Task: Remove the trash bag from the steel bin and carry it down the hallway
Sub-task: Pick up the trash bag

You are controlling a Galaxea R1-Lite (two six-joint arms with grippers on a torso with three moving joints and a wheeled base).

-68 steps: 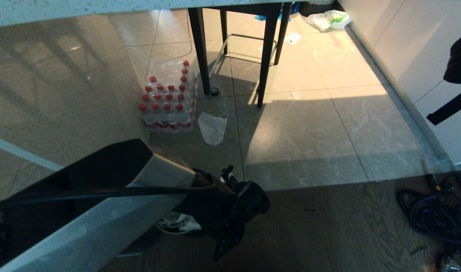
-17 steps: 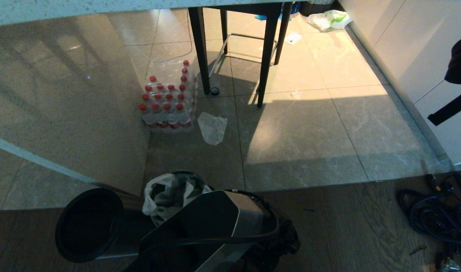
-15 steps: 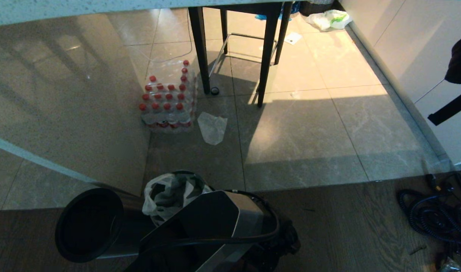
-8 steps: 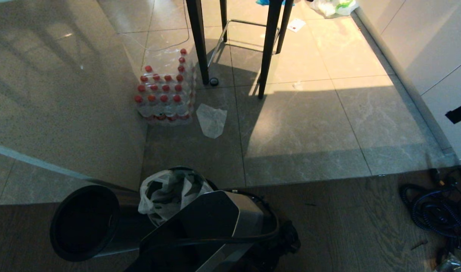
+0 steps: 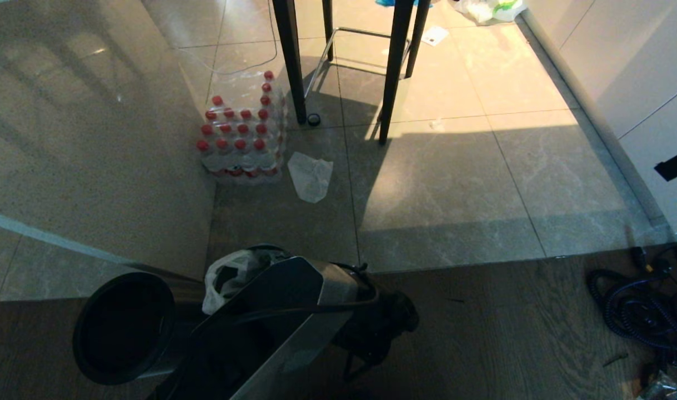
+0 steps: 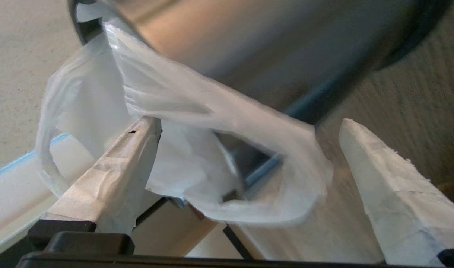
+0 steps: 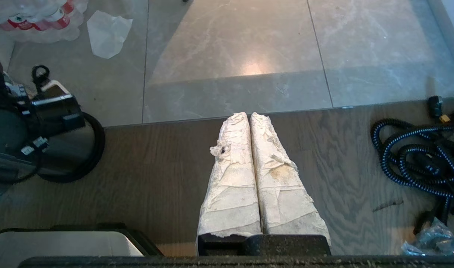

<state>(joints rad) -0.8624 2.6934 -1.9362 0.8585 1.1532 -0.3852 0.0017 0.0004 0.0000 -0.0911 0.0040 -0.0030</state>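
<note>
The left gripper [image 6: 249,126] is spread wide and grips nothing; in the left wrist view the trash bag [image 6: 182,111] hangs over the rim and side of the steel bin [image 6: 271,48], and one loop handle [image 6: 286,178] drapes between the two taped fingers [image 6: 126,167] without being pinched. In the head view the bag [image 5: 227,275] shows at the lower centre of the frame, bunched at the bin mouth and partly hidden by the left arm [image 5: 282,311]; a black round lid or second container [image 5: 121,328] sits just beside it at the lower left. The right gripper [image 7: 251,119] is parked with its fingers pressed together, empty, over the wood floor. Judged risks: the film is thin, so closing on a single layer may tear the handle; closing on one handle only may let the bag tip and spill as it lifts. The bin is light and may rise with the bag if the bag binds in it. The coiled cable [image 5: 632,316] at the lower right and the loose plastic sheet [image 5: 311,176] at upper centre could foul the wheels during the drive.
</note>
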